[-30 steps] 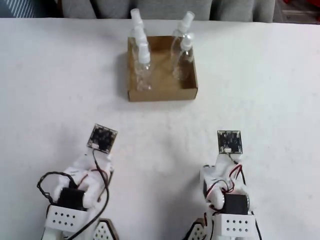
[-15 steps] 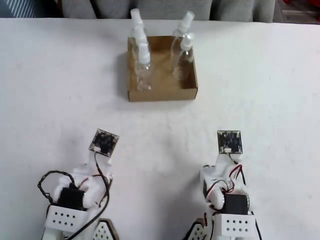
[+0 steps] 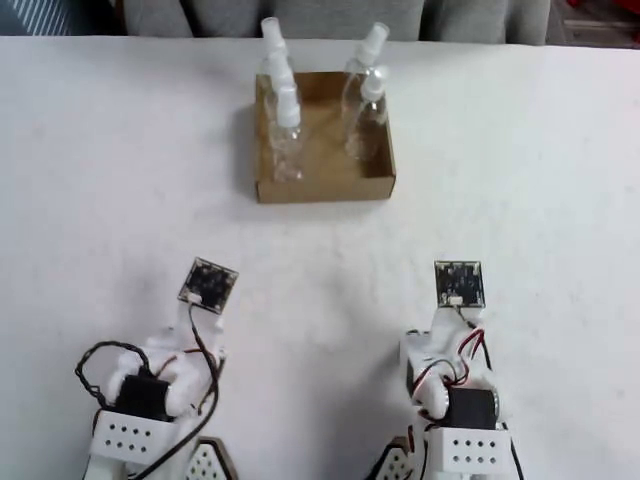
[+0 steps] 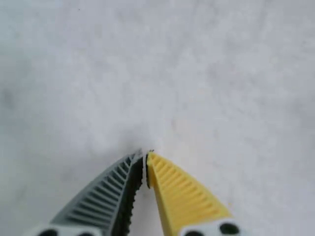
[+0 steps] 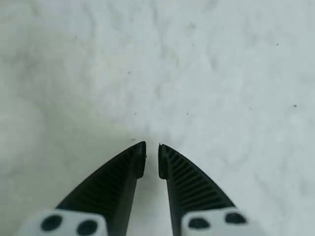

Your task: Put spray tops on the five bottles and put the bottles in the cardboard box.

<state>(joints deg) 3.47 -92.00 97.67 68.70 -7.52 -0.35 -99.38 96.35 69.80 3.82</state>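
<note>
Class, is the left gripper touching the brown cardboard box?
Apart. Left wrist view: left gripper over white table; high view: brown cardboard box far ahead.

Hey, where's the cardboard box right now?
In the high view, the cardboard box sits on the white table, centred side to side and toward its far edge, with the spray-topped bottles standing upright inside it.

A white matte desk (image 3: pixel 120 150) with a faintly mottled surface spreads across the scene, and the same pale surface lies close under both wrist views (image 4: pixel 197 73) (image 5: pixel 206 69). Beyond its far edge, at 12 o'clock, stand grey padded shapes (image 3: pixel 340 18) with dark gaps between them. A blue-and-white striped fabric (image 3: pixel 40 15) shows at 11 o'clock, and a red object (image 3: pixel 600 10) at 1 o'clock.
</note>
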